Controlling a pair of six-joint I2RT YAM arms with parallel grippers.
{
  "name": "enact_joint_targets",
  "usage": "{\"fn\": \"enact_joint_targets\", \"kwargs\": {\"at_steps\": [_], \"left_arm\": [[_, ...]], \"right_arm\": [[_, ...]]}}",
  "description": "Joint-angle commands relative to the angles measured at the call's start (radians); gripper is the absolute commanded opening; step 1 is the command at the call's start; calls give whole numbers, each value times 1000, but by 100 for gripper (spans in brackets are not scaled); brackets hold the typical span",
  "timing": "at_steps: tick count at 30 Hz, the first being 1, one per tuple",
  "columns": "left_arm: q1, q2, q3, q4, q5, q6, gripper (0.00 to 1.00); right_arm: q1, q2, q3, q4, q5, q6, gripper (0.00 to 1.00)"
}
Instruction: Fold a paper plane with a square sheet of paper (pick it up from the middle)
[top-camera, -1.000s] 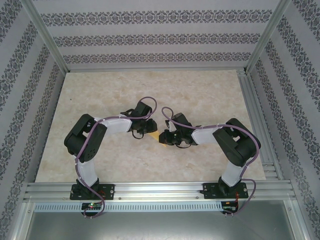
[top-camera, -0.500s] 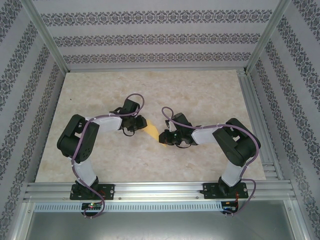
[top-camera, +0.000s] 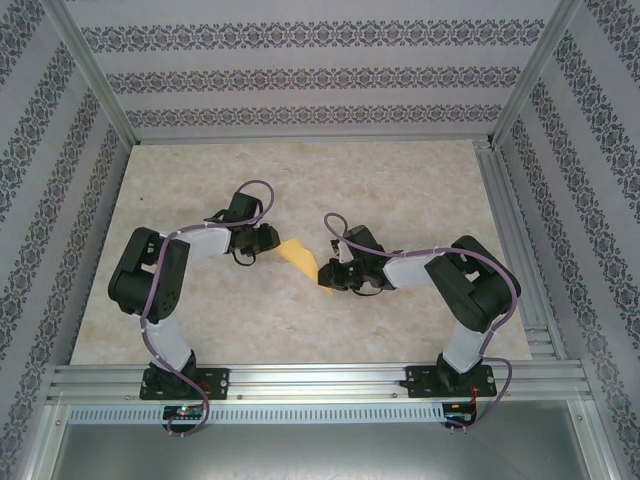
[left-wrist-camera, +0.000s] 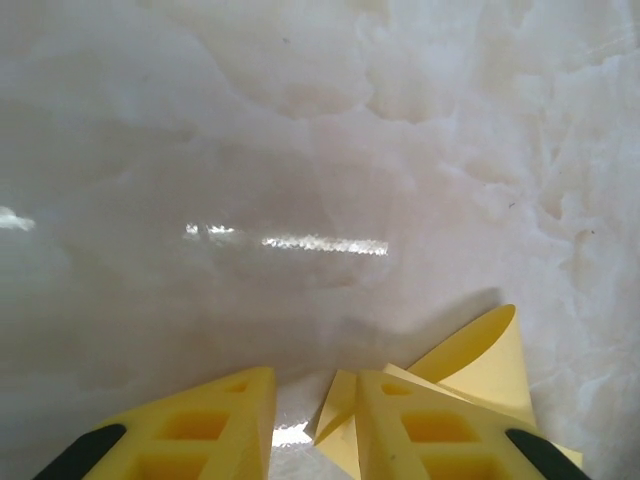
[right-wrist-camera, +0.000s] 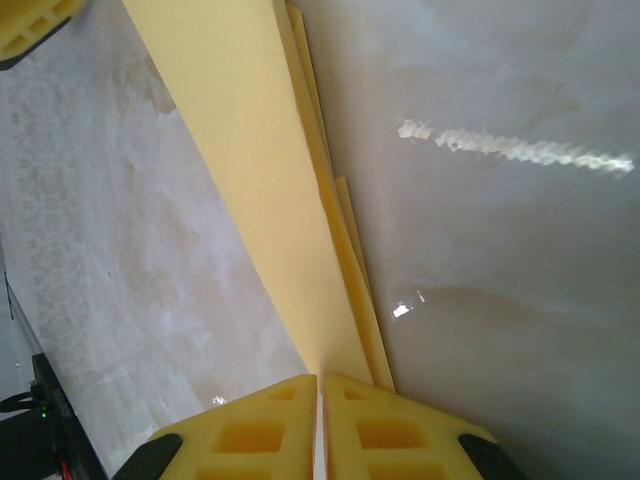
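Observation:
The yellow-orange sheet of paper (top-camera: 298, 256) is folded into a narrow, layered, pointed strip and runs across the table's middle between both grippers. My right gripper (top-camera: 328, 277) is shut on its near end. In the right wrist view the jaws (right-wrist-camera: 320, 380) pinch the stacked layers, and the paper (right-wrist-camera: 260, 170) stretches away to the upper left. My left gripper (top-camera: 270, 243) sits at the strip's far end with its jaws open. In the left wrist view a paper corner pokes into the gap (left-wrist-camera: 315, 385) beside the right finger (left-wrist-camera: 420, 425). A curled flap (left-wrist-camera: 480, 360) stands just behind it.
The marbled tabletop (top-camera: 400, 190) lies bare around the arms. Patterned walls and metal frame rails (top-camera: 510, 230) close it in on the left, back and right. One fingertip of the left gripper (right-wrist-camera: 30, 25) shows in the right wrist view's top left corner.
My left arm has drawn back to the left, off the paper, and more of the yellow strip now shows between the grippers. The right arm and its grip have not moved.

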Motion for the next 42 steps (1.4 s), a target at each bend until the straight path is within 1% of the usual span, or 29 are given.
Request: {"fn": "enact_joint_targets", "kwargs": {"at_steps": [1,5,9,13,15,17,21,25,30,35,42], "left_arm": [[6,-119,-24,41,8,61,30],[-43,-214,-67,54,21,45,31],[-138,-220,-90,75,13,-2,31],[-226,-167,-95,134,23,-64,28],[-255,-124,-88,155,30,-80,25],[-273,-81,-87,184,37,-100,21],[-292,-4,-88,253,86,-133,15],[-293,29,-98,268,72,-138,14],[-284,19,-127,225,-37,-118,13],[-225,6,-167,228,-62,-106,14],[-108,-31,-181,213,-48,-67,15]], "right_arm": [[21,134,-74,-168,112,-9,12],[22,134,-75,-167,113,-8,12],[21,140,-71,-170,112,-9,12],[22,145,-71,-170,113,-8,11],[23,145,-72,-169,113,-6,11],[24,146,-71,-170,113,-7,11],[23,148,-73,-165,114,-5,10],[23,154,-75,-162,114,-3,9],[23,158,-81,-165,120,-6,9],[23,166,-89,-162,121,-6,9],[22,165,-98,-158,122,-4,8]]}}
